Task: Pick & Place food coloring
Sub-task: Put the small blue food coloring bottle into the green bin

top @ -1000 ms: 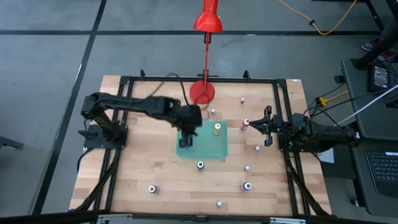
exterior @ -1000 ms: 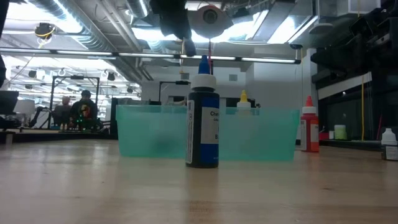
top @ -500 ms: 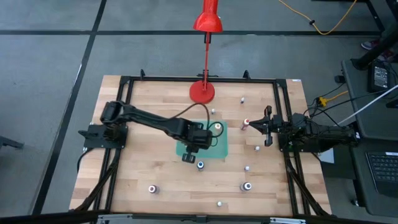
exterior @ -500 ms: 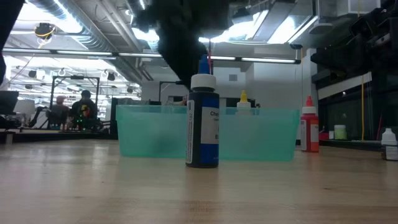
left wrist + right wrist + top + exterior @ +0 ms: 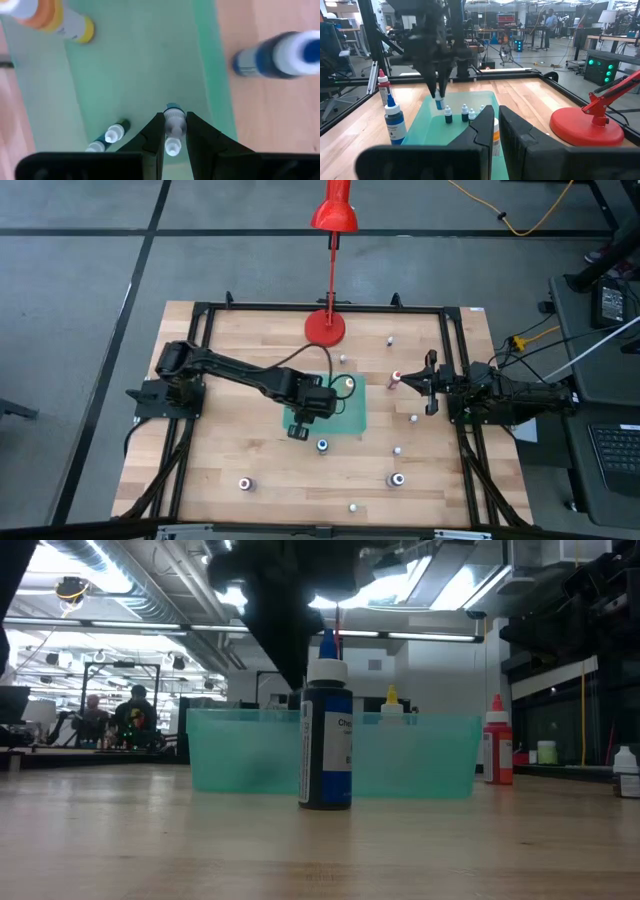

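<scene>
My left gripper (image 5: 173, 131) is over the near part of the teal tray (image 5: 350, 423), pointing down, shut on a tiny food coloring bottle (image 5: 439, 103) with a white cap and blue body. Inside the tray stand more small bottles (image 5: 448, 115) (image 5: 464, 112) and an orange-and-yellow one (image 5: 52, 20). A larger blue bottle (image 5: 322, 445) stands on the table just outside the tray's near wall. My right gripper (image 5: 404, 380) waits at the table's right side with its fingers close together; a red-capped bottle (image 5: 396, 378) stands at its tips. My left gripper pinches the tiny bottle between its two fingers at the white cap and neck (image 5: 174, 122), coming from above and pointing down. The bottle is upright, and its blue body (image 5: 439, 105) hangs below the fingertips inside the tray. Its base is clear of the tray floor.
The red lamp's round base (image 5: 324, 328) stands on the table beyond the tray. Loose bottles are scattered over the near and right parts of the table (image 5: 245, 483) (image 5: 397, 479) (image 5: 352, 507) (image 5: 413, 419). A black frame (image 5: 200, 315) runs around the table's edges.
My left arm has swung round and carried its gripper toward the table's near edge and down into the tray, still shut on the small bottle. In the last half second it has moved only slightly. The right arm has kept still.
</scene>
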`<state>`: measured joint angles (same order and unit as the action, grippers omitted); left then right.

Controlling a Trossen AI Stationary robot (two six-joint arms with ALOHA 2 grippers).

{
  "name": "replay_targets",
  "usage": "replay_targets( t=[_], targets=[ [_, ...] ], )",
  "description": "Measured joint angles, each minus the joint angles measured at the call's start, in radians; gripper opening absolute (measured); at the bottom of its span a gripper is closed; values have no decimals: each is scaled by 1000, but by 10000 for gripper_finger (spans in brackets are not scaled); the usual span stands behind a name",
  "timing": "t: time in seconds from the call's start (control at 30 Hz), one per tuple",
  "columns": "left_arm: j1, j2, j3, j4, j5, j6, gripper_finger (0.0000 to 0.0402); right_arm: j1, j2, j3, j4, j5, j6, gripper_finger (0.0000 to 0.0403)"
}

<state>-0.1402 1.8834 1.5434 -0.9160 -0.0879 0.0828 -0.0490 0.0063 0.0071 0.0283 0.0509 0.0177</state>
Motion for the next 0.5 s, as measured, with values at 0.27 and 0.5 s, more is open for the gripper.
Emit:
replay_targets(
  t=[0.27, 0.5],
  targets=[
    [-3, -185, -321, 406, 46, 0, 56, 0, 0, 0, 0, 0, 0, 31],
    [35, -209, -334, 425, -25, -45, 56, 0, 0, 0, 0, 0, 0, 31]
  ],
)
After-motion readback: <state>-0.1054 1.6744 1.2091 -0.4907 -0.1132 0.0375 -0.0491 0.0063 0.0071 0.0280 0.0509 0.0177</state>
